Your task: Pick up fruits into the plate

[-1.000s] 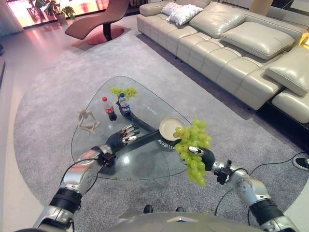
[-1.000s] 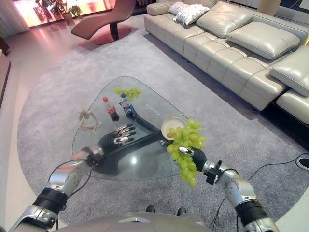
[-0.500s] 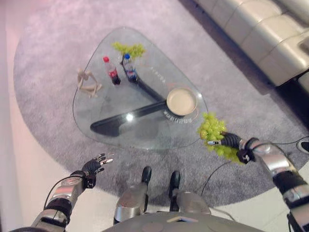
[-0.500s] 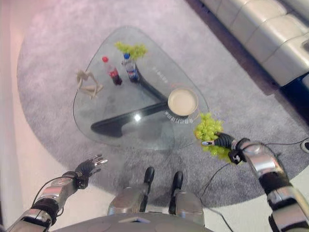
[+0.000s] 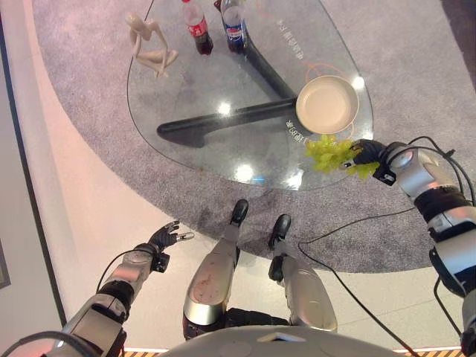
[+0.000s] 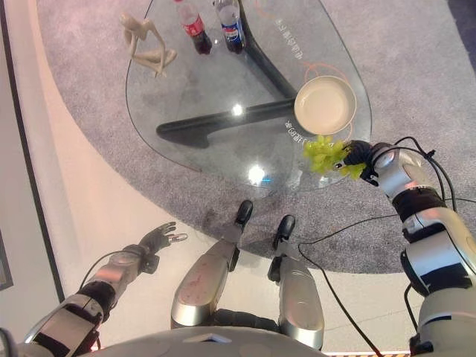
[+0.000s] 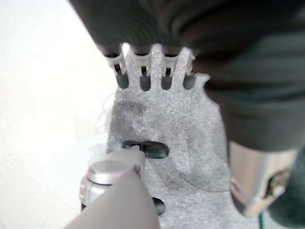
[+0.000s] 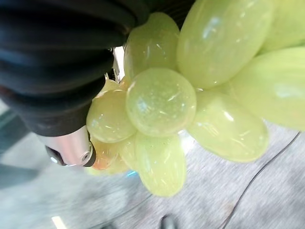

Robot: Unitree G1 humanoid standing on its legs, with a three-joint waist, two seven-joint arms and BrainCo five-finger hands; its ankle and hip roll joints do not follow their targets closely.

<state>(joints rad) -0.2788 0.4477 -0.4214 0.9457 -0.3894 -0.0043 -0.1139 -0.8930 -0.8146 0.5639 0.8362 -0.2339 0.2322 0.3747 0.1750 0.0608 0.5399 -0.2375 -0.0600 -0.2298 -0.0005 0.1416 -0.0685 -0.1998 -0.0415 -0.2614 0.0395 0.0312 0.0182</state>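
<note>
My view has tipped down since a moment ago, and my left arm has dropped off the table to hang low over the floor.

My right robot hand (image 5: 370, 152) is closed on one bunch of green grapes (image 5: 329, 152) at the glass table (image 5: 186, 97) edge, just beside one empty plate (image 5: 327, 104). Left robot hand (image 5: 165, 238): fingers loosely spread, empty. Farther off: two bottles (image 5: 198, 27), one figurine (image 5: 149, 44).
</note>
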